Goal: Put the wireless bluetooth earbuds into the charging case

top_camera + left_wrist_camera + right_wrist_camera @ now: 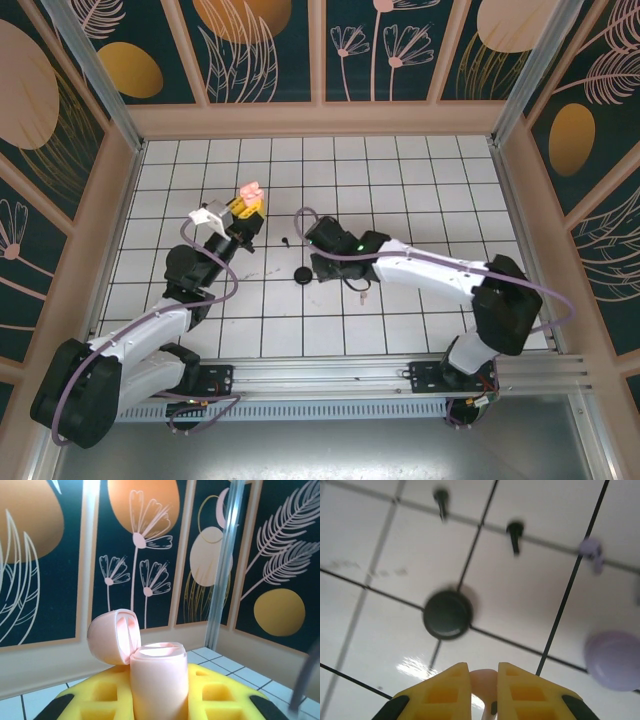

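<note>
My left tool (159, 702) is clamped on the pink charging case (159, 675), which stands upright with its lid (112, 636) swung open to the left. My right tool (483, 674) pinches a pink earbud (484, 686). Ahead of it on the tabletop (380, 645) lies a black case (447, 615), with two black earbuds (515, 534) beyond. A lavender case (615, 660) sits to its right.

A white, grid-lined tabletop (400, 170) sits inside dark floral wall panels (265, 50); an aluminium rail (330, 373) runs along its near edge.
</note>
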Robot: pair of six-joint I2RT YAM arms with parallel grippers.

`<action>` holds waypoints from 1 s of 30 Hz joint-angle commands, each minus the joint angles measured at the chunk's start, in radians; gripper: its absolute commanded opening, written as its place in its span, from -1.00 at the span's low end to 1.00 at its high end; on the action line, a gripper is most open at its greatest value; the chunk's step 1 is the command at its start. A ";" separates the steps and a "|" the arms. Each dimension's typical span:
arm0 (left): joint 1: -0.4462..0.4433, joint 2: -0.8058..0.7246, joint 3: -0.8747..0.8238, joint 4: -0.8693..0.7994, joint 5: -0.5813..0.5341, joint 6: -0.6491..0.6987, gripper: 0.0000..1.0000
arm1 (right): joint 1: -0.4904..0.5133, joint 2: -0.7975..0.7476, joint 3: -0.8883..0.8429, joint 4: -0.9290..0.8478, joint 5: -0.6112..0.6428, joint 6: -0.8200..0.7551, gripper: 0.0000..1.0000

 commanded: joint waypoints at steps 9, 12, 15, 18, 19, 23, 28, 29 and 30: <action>-0.072 0.057 0.008 0.064 0.182 0.116 -1.00 | -0.046 -0.147 0.316 -0.018 0.074 -0.237 -0.69; -0.096 0.083 0.024 0.075 0.176 0.148 -1.00 | -0.046 -0.173 0.327 0.041 0.055 -0.286 -0.69; -0.110 0.115 0.032 0.126 0.159 0.169 -1.00 | -0.046 -0.209 0.304 0.116 0.020 -0.321 -0.69; -0.126 0.151 0.041 0.208 0.132 0.189 -1.00 | -0.045 -0.255 0.251 0.210 -0.025 -0.352 -0.69; -0.131 0.163 0.048 0.228 0.125 0.199 -1.00 | -0.046 -0.271 0.231 0.241 -0.032 -0.363 -0.68; -0.139 0.221 0.085 0.314 0.111 0.230 -1.00 | -0.046 -0.315 0.168 0.337 -0.042 -0.390 -0.68; -0.140 0.298 0.150 0.385 0.116 0.243 -1.00 | -0.047 -0.342 0.118 0.434 -0.070 -0.412 -0.67; -0.141 0.316 0.163 0.400 0.120 0.242 -1.00 | -0.049 -0.342 0.116 0.447 -0.076 -0.416 -0.67; -0.140 0.329 0.174 0.407 0.124 0.242 -1.00 | -0.049 -0.343 0.113 0.457 -0.079 -0.419 -0.67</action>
